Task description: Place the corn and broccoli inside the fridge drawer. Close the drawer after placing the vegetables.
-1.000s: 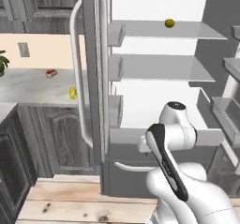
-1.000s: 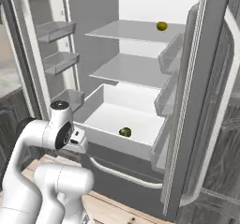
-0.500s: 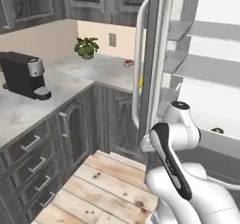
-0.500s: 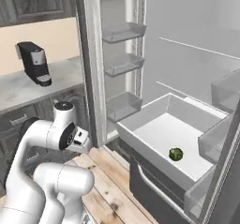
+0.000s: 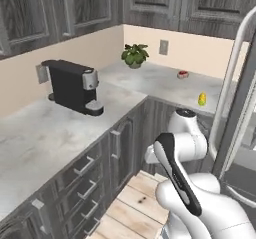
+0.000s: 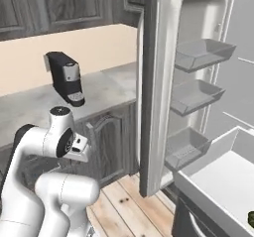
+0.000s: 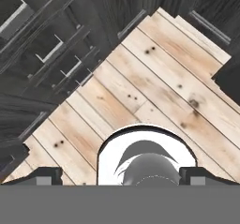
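The corn (image 5: 202, 99) stands on the grey counter near the fridge door's edge, a small yellow cob with green at its base. In the right base view the fridge drawer (image 6: 225, 179) is pulled out at the lower right. The broccoli (image 6: 251, 219) lies inside it, cut by the frame's edge. My gripper (image 7: 120, 175) is open and holds nothing. It points down at the wood floor in front of the cabinets, far from both vegetables. My arm is folded close to the base.
A black coffee machine (image 5: 74, 85) stands on the counter (image 5: 45, 133), with a potted plant (image 5: 134, 54) and a small red thing (image 5: 183, 74) farther back. The open fridge door (image 6: 151, 92) with its bins (image 6: 203, 55) stands between counter and drawer.
The whole picture has swung from the fridge interior to the counter on the left, so the base has moved. The gripper stays open and empty.
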Motion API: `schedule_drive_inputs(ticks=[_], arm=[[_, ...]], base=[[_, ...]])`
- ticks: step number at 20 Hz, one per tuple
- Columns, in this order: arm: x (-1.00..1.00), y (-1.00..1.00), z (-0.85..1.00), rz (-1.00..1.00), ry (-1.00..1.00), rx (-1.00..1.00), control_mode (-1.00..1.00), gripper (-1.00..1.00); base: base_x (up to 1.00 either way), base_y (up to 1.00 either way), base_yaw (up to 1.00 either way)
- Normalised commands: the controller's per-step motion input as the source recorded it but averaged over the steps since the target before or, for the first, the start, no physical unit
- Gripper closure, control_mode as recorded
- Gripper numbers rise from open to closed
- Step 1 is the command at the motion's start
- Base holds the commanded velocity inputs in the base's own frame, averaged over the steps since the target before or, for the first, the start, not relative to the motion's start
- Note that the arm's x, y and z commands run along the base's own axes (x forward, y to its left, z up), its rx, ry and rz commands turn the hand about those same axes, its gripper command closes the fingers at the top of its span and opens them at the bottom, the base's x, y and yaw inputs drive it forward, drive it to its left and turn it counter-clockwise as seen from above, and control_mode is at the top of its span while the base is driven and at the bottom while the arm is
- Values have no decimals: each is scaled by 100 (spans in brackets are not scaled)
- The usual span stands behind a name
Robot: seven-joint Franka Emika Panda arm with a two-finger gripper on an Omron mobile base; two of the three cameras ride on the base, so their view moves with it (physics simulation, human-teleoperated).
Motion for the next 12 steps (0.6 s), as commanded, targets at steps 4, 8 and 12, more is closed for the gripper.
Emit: schedule_drive_inputs(ticks=[4, 8, 12], arm=[[0, 0, 0, 0, 0, 0, 100, -100], [0, 0, 0, 0, 0, 0, 100, -100], [0, 0, 0, 0, 0, 0, 100, -100]], base=[[100, 2, -35], [94, 1, -48], [31, 2, -67]])
